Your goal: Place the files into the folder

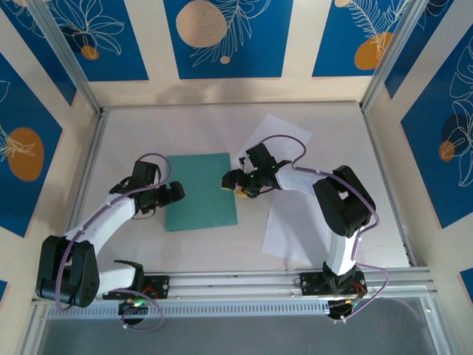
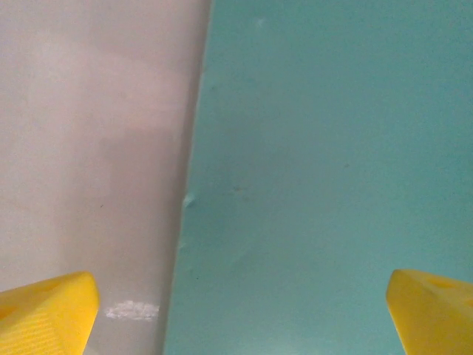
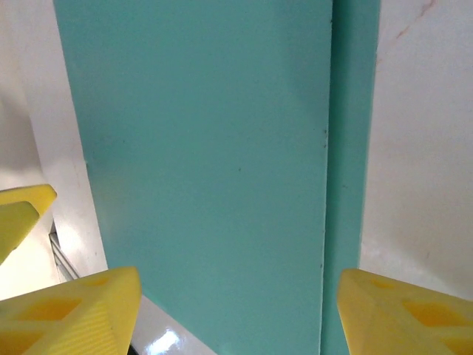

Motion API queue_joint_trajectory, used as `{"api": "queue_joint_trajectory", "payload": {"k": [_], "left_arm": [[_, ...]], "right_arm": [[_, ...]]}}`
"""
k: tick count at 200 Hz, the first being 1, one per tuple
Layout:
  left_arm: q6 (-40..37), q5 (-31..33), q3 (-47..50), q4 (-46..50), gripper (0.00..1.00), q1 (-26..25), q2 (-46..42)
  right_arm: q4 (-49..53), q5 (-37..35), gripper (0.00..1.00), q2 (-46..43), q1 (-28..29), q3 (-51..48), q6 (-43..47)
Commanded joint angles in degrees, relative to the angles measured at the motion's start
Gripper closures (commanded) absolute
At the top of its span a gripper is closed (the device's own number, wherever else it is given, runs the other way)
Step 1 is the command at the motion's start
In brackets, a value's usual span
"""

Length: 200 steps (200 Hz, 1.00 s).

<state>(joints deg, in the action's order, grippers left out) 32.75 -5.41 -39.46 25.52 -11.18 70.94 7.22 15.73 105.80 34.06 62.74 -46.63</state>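
our left hand [image 1: 176, 194], spread wide and empty, hovers over the left edge of the folder [image 1: 201, 191], which lies closed and flat mid-worktop [image 1: 133, 133]. we judge it light, thin and bendy, best pinched at a cover edge. our right hand [image 1: 235, 183], fingers apart and holding nothing, sits at its right edge. the files [image 1: 294, 229], flimsy slippery sheets, lie further right.
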Motion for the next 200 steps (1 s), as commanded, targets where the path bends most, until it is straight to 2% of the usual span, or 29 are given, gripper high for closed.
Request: {"api": "queue_joint_trajectory", "payload": {"k": [1,51,153,200], "left_arm": [[-1.18,-4.49,1.4,-2.13,0.01,2.01,1.29],[-1.03,-6.06,2.02,-4.31,0.03,2.53,4.05],[-1.81,-5.93,1.83,-4.33,0.06,2.74,5.04],[-0.86,-7.33,2.81,-5.97,0.07,2.72,4.94]], "right_arm": [[2.63,-1.17,0.29,1.39,0.82,2.54,-0.01],[4.73,0.03,0.34,4.3,2.19,5.47,1.87],[13.03,-9.03,0.33,5.65,5.04,10.02,4.01],[13.79,-8.83,0.33,6.3,5.04,10.32,3.69]]}}
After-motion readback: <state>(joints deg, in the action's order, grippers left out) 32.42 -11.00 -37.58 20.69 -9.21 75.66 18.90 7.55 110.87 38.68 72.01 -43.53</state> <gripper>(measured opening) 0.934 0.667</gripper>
